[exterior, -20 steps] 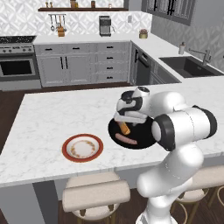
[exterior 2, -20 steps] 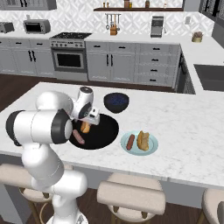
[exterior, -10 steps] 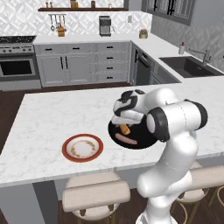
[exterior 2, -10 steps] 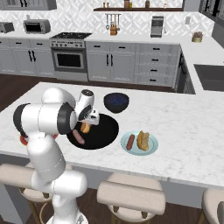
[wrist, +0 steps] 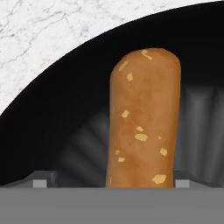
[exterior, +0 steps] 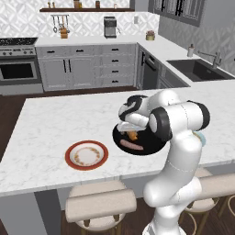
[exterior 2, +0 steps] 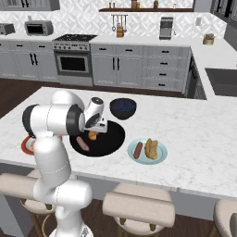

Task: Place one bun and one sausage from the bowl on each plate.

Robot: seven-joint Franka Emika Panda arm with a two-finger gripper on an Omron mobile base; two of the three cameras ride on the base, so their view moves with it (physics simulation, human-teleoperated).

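Half the job looks done: the pale blue plate (exterior 2: 147, 152), well off to the gripper's far side past the bowl's rim, already carries one sausage and one bun side by side. The cream plate with the red-orange rim (exterior: 86, 154) lies bare on the opposite side of the arm, apart from the bowl (exterior 2: 109, 141), so it has yet to receive its pair. The gripper (exterior 2: 94, 130) hangs low over the bowl, directly above the remaining bun (wrist: 142, 122), which runs lengthwise straight ahead of the tips in the hand view and lies between them. The tips barely show at either side of the bun's near end; they are not pinching it, merely straddling it. The last sausage (exterior 2: 83, 143) lies in the bowl just beside the gripper, toward the arm. Compared with a second ago, the arm's elbow has swung round and the hand has come down closer over the bun, while both plates and the sausage keep their places.
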